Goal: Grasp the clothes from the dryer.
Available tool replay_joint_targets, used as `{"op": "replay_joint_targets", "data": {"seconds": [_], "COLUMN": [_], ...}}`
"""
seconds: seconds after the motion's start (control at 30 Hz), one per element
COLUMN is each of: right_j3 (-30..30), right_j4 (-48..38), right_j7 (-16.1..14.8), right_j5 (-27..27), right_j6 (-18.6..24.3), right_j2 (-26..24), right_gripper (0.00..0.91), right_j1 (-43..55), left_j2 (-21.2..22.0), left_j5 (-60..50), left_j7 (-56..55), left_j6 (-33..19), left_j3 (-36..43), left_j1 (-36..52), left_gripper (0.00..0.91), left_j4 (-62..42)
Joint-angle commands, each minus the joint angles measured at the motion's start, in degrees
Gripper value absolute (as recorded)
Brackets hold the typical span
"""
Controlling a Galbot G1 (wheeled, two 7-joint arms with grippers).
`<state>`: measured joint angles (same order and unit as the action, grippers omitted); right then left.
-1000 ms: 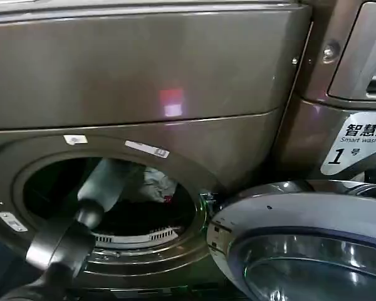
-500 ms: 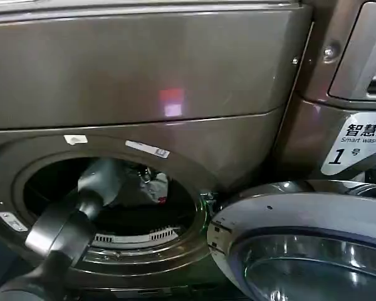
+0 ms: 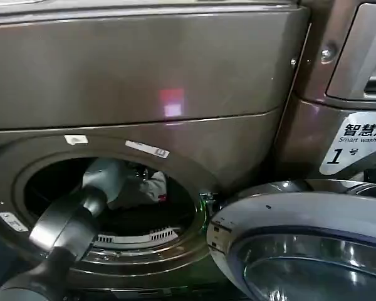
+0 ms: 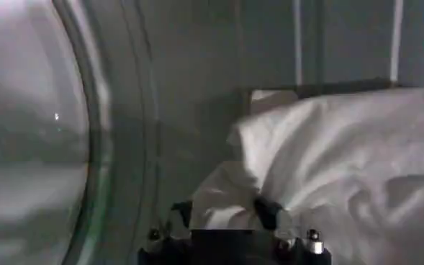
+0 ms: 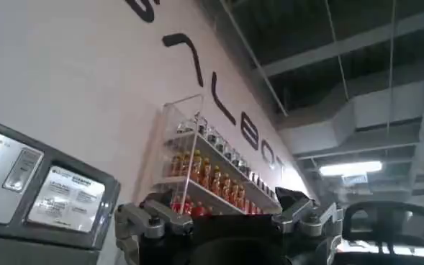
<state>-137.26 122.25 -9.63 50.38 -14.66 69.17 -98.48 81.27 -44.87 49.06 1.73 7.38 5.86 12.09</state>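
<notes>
The dryer is a bronze-brown machine whose round porthole ring carries small white stickers. My left arm reaches in through the porthole. Inside the drum lie the clothes, a pale grey-white wrinkly bundle with a small red mark. In the left wrist view my left gripper is shut on a fold of the clothes, a dark fingertip on either side of the fabric. My right gripper is held away from the machine, open and holding nothing, pointing up at a wall.
The dryer's round glass door stands swung open at the lower right, close to the porthole. A second bronze machine with a white "Smart wash 1" label stands to the right. A shelf of bottles hangs on the wall.
My left arm has shifted inside the porthole, and the pale bundle has moved with it to the left, towards the opening. The right arm has stayed still.
</notes>
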Motion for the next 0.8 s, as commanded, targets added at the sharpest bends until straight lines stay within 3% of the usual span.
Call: {"op": "replay_joint_targets", "data": {"seconds": [0.03,0.33,0.8], "right_j3": [0.07,0.79,1.08], "right_j4": [-0.38,-0.14,-0.08], "right_j7": [0.01,0.03,0.25], "right_j5": [-0.23,-0.48,-0.52], "right_j6": [0.17,0.41,0.84], "right_j2": [0.06,0.38,0.48], "right_gripper": [0.907,0.907,0.907], "right_j1": [0.02,0.3,0.32], "left_j2": [0.92,-0.81,-0.38], "left_j5": [4.65,27.77,50.11], "left_j7": [-0.47,-10.61,-29.9], "left_j6": [1.19,5.81,-4.6], "left_j3": [-5.3,-16.15,-30.0], "left_j1": [-0.35,-6.72,-20.81], "left_gripper": [0.0,0.0,0.0], "left_j4": [0.38,11.02,26.86]}}
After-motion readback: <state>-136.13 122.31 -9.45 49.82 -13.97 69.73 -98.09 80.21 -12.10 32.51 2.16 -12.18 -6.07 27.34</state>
